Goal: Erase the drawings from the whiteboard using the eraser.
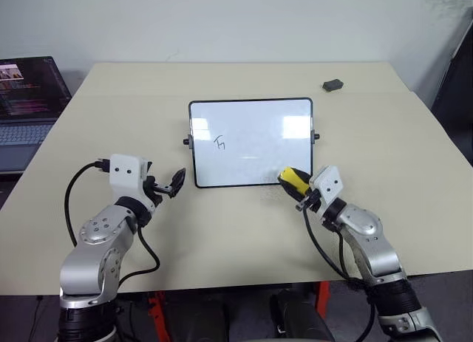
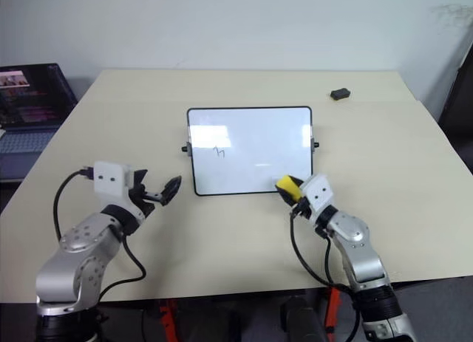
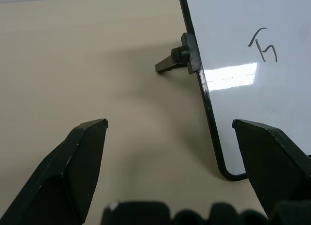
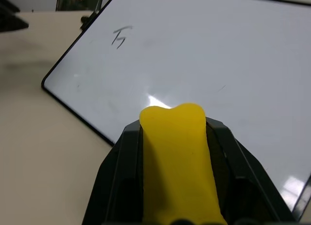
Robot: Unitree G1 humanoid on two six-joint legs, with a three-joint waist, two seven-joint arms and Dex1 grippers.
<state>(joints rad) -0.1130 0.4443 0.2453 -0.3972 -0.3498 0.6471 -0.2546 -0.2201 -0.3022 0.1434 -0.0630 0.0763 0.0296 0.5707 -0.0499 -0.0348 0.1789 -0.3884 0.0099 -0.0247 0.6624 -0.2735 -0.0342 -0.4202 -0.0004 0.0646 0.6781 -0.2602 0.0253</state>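
With the right hand (image 1: pixel 294 185) clamped on the yellow sponge eraser (image 1: pixel 295 179) at the glossy white black-framed whiteboard's (image 1: pixel 251 109) near right corner, one black scribble (image 1: pixel 220 142) seemingly remains, so wiping should carry leftward while the wide-open, empty left hand (image 1: pixel 168 185) waits beside the frame on the beige counter (image 1: pixel 414 179).

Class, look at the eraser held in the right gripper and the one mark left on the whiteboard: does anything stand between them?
Nothing visible does. The right gripper holds the eraser at the whiteboard's near right corner, and only bare white board lies between it and the mark. The left gripper is off the board's left edge.
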